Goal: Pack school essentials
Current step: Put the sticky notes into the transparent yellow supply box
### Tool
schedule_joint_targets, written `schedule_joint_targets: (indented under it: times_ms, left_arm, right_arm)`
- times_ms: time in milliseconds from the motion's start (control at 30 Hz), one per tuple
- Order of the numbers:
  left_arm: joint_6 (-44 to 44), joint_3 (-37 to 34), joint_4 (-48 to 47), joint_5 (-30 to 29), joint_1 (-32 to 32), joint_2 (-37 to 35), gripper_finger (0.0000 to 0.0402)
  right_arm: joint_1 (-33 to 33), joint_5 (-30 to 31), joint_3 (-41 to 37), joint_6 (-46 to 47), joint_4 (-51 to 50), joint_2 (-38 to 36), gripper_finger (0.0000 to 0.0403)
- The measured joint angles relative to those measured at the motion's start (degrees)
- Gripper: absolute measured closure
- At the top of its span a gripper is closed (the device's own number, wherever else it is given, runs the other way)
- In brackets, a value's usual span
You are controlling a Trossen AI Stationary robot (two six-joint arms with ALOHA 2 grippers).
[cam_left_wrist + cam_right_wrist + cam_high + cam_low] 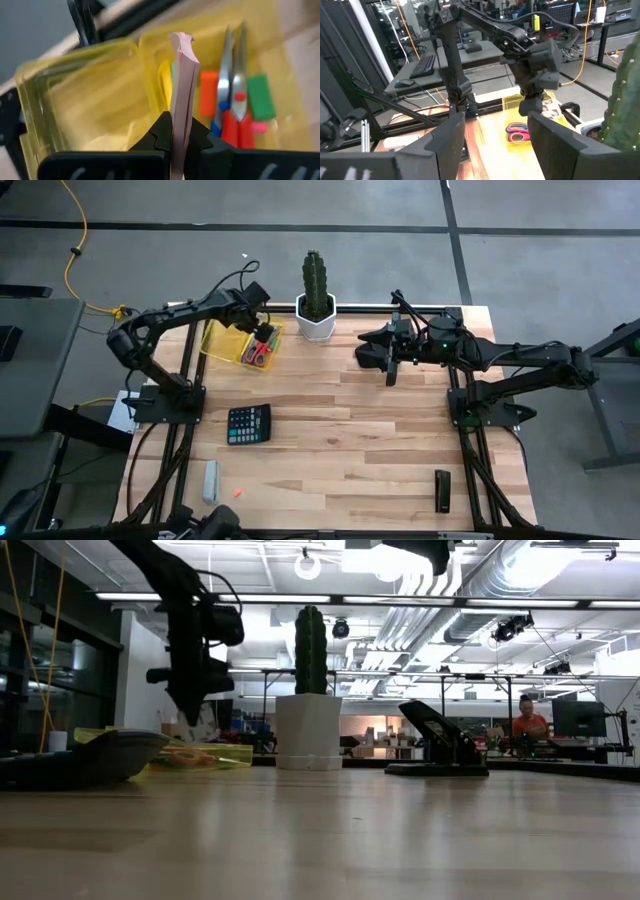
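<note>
At the upper left of the high view, the left gripper (264, 330) hangs over the yellow tray (222, 341) at the desk's (380, 430) back edge, its jaws pinching a thin pink strip (183, 95) upright. Inside the tray lie red-handled scissors (239, 107), an orange block (209, 93) and a green block (260, 96). Below sit a black calculator (248, 423) and a pale grey bar (210, 480). At top centre stands a potted cactus (316, 298). To its right, the right gripper (371, 352) waits, jaws spread and empty.
</note>
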Motion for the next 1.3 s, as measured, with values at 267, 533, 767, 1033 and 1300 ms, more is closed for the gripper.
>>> schedule_joint_targets:
  times_ms: [267,533,767,1033,1300]
  left_arm:
    - [-2.47,1.47,-0.59,0.38,-0.93,2.98,0.0400]
    - [-2.56,1.45,0.80,-0.23,-1.51,2.96,0.0392]
    - [-2.55,1.42,0.83,-1.50,-1.51,2.96,0.0337]
    - [-2.56,1.55,0.61,0.65,-1.51,2.96,0.0250]
    - [-2.54,8.45,-2.14,14.34,-1.61,1.61,0.0188]
  right_arm:
    - [0.00,0.01,0.00,0.00,-1.36,0.00,0.0197]
    - [0.02,0.00,0.00,1.44,-2.55,0.02,0.0197]
    - [0.02,0.00,0.00,1.46,-2.54,0.02,0.0197]
    - [0.02,0.00,0.00,1.46,-2.54,0.02,0.0197]
    - [0.02,0.00,0.00,1.22,-2.54,0.02,0.0197]
